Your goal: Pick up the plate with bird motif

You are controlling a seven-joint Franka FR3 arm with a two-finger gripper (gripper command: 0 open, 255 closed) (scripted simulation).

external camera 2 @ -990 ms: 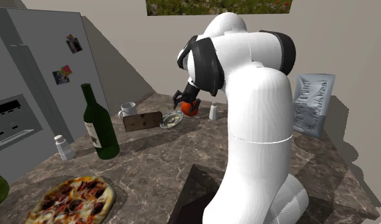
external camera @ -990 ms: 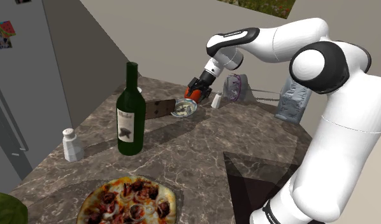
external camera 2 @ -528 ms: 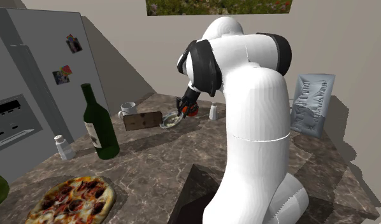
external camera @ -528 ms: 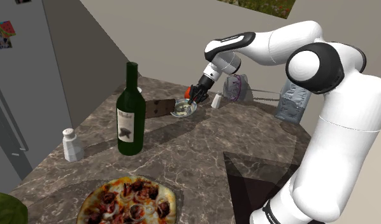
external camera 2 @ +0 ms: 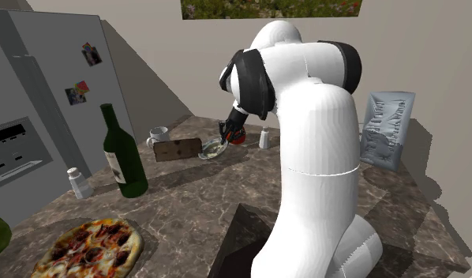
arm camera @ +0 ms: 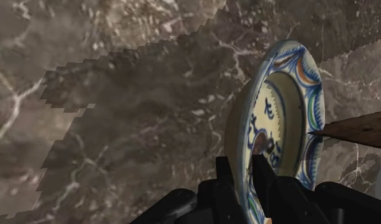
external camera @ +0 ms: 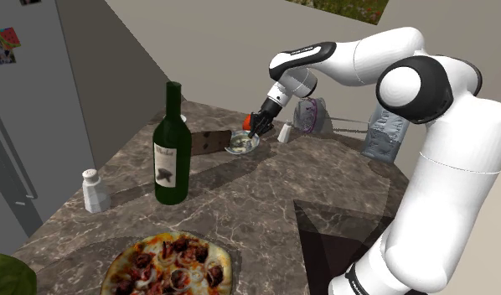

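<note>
The small plate (external camera: 240,147) has a pale centre with a dark blue bird figure and a blue, orange and green scalloped rim. It lies on the dark marble counter (external camera: 265,201), beside a brown block (external camera: 209,142). In the second exterior view the plate (external camera 2: 213,149) sits just below the hand. My gripper (external camera: 253,131) comes down on the plate's far right rim. In the wrist view the two black fingers (arm camera: 225,172) are shut on the rim of the plate (arm camera: 281,108), one on each face.
A dark green wine bottle (external camera: 171,151) stands at the shoulder view's left, with a white shaker (external camera: 93,190) to its left and a pizza (external camera: 172,264) at the front. A second white shaker (external camera: 285,132), a white mug (external camera 2: 158,136) and a grey bag (external camera: 384,134) stand near the back.
The hand dropped a little onto the plate's rim and the fingers closed from wide apart onto it. The plate has stayed on the counter.
</note>
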